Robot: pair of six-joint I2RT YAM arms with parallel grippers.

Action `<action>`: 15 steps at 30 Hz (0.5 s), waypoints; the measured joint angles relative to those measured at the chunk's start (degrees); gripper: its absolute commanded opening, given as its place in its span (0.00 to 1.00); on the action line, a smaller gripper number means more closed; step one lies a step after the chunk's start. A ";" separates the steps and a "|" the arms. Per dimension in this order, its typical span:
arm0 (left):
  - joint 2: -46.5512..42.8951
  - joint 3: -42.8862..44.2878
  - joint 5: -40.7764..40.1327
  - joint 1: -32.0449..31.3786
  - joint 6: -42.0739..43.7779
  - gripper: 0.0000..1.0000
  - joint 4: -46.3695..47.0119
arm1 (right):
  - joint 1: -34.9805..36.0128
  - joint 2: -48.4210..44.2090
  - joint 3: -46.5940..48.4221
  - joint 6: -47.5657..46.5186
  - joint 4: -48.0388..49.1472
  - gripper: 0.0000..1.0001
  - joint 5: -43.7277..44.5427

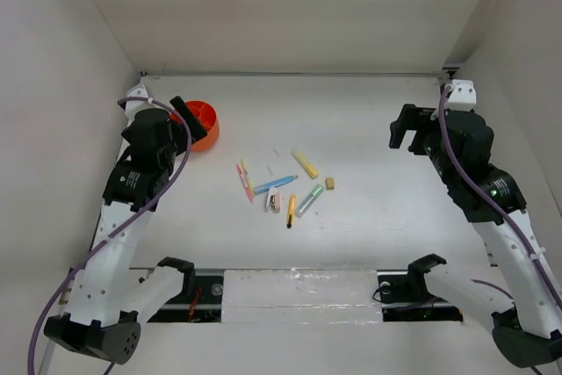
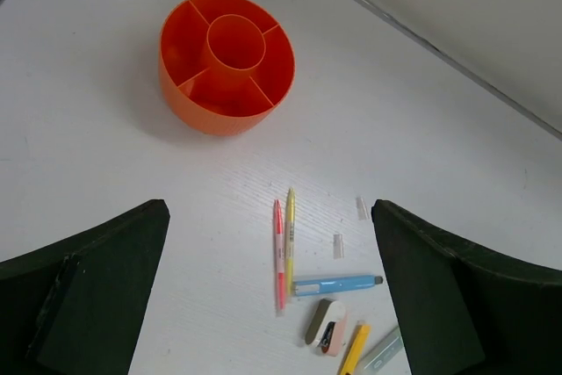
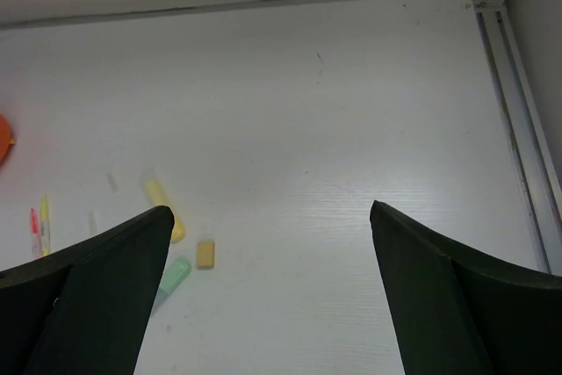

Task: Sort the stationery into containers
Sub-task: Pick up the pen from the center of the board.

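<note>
While the pens [image 1: 275, 184] and tan eraser [image 1: 330, 183] lie loose mid-table, the orange tub [image 1: 200, 125] sits far left. Left gripper [image 2: 270, 212] and right gripper [image 3: 270, 210] both hang spread.

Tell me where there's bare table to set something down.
Bare: the white table between the small tan eraser and the right claw, and the far strip behind the scattered pens. Crowded: among those pens, and around the round orange plastic tub.

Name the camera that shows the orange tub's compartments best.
The left wrist view: the orange tub sits whole and unobstructed, its dividers and centre cup plain to see. In the top external view the left arm covers part of the tub. The right wrist view catches only a sliver at the left edge.
</note>
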 measured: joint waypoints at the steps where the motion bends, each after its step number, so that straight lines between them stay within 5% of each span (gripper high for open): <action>1: 0.00 0.00 0.11 0.00 -0.15 1.00 -0.02 | 0.20 -0.28 0.00 0.00 0.00 1.00 0.17; 15: 4.79 -2.29 1.03 -4.07 -6.23 1.00 1.40 | 0.90 -2.05 -3.87 0.39 6.36 1.00 -10.40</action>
